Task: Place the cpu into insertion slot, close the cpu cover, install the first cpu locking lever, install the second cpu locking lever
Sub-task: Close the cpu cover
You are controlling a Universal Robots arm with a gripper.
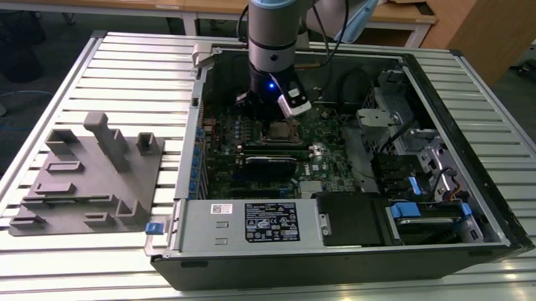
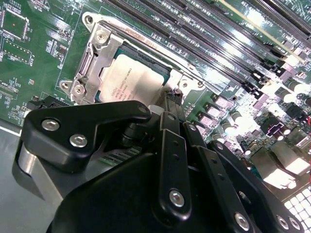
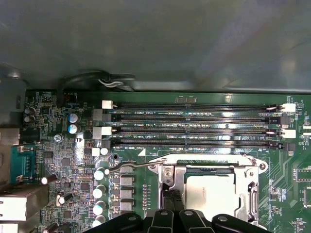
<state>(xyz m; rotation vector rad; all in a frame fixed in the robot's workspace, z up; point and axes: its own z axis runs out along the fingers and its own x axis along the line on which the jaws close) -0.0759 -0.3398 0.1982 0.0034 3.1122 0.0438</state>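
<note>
In the first wrist view the cpu (image 3: 210,191) sits in its socket, framed by the flat-lying cpu cover (image 3: 253,194). The hand (image 3: 171,194), clenched, stands at the socket's corner beside a wire lever (image 3: 131,166), with the memory slots (image 3: 194,128) near.

Arm (image 1: 272,37) upright, wrist (image 1: 266,84) pointed straight down, jaws pressed together at their narrow tips.

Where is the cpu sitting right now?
In the first wrist view, the flat silvery-grey square cpu lies inside the window of the shiny metal cpu cover, beside the long black memory slots.
</note>
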